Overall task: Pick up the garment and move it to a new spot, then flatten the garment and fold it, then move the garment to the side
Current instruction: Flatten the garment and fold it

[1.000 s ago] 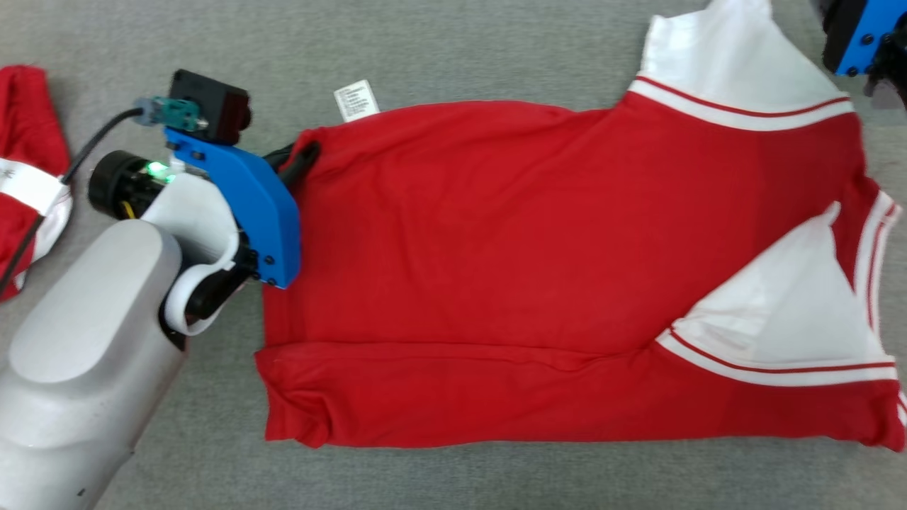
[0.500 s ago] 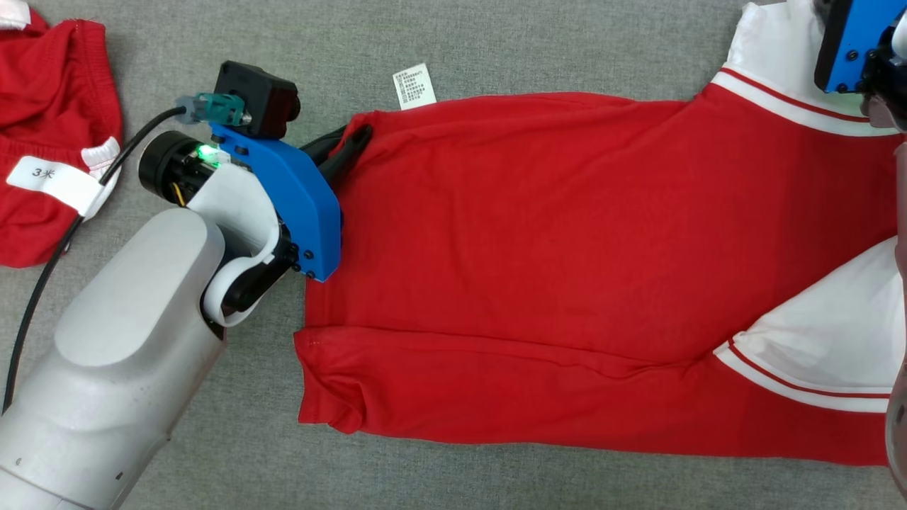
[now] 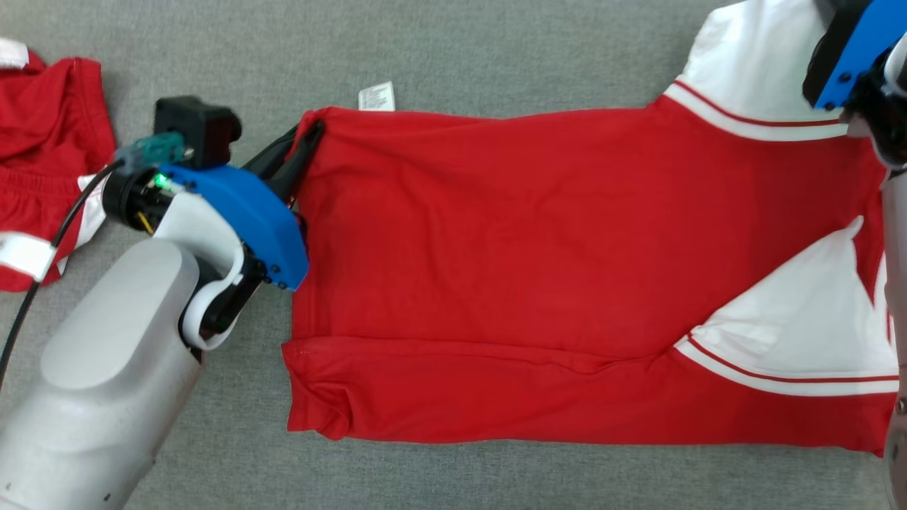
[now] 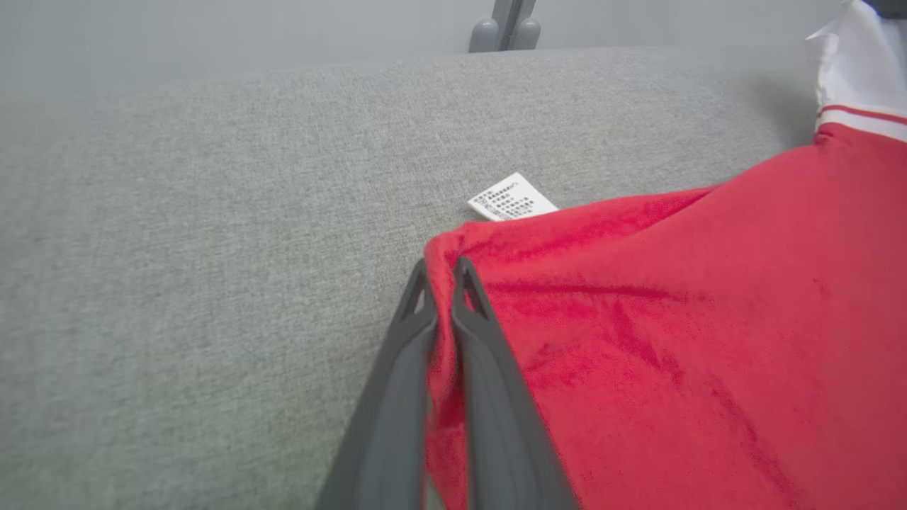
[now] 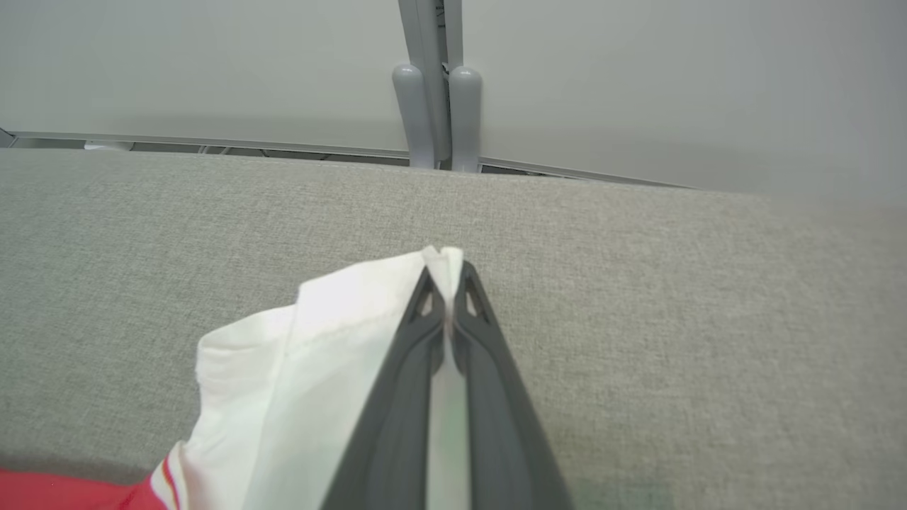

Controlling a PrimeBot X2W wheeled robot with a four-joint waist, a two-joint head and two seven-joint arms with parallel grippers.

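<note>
Red white-sleeved garment [image 3: 524,283] is spread mid-frame on a grey fabric counter [image 3: 496,49], pinched upper left by the left claw [image 4: 443,265], upper right by the right claw [image 5: 445,273]. Flattening is judged in hand; even outward tension is needed.

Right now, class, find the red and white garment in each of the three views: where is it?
Head view: the garment spreads across the centre and right.
Left wrist view: right half, red corner pinched in the left hand.
Right wrist view: lower left, tip of its white sleeve pinched in the right hand.
Shared landmark: the red-striped white sleeve.
</note>
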